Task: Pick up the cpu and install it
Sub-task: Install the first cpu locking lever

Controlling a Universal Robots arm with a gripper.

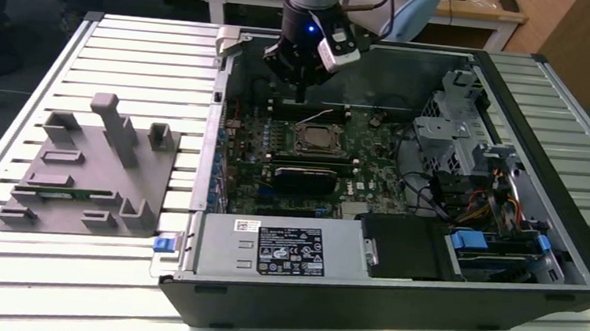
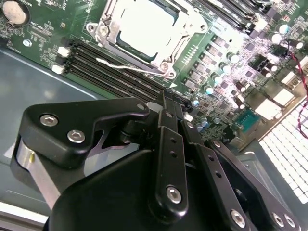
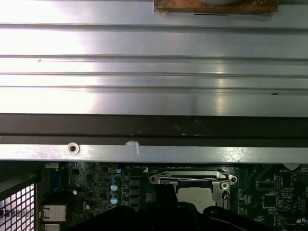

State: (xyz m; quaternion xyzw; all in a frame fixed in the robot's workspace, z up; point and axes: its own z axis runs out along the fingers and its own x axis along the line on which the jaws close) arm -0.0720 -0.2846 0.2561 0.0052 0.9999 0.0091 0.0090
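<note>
Your arm's black hand [image 1: 300,95] hangs above the far part of the open black computer case [image 1: 390,299], over the green motherboard [image 1: 374,168]. In the second wrist view the hand [image 2: 169,98] has its two black fingers [image 2: 168,144] pressed together with nothing between them. The flat square cpu with the shiny silver-grey top [image 1: 318,139] sits in the motherboard's metal-framed socket, just in front of the hand and apart from it; you see it bright and pale inside the frame in the second wrist view [image 2: 144,26], and its edge in the first wrist view [image 3: 195,192]. On the ribbed grey metal table [image 1: 75,275], a grey plastic parts holder with upright posts [image 1: 94,173] stands at the exterior view's left, well apart from the case.
</note>
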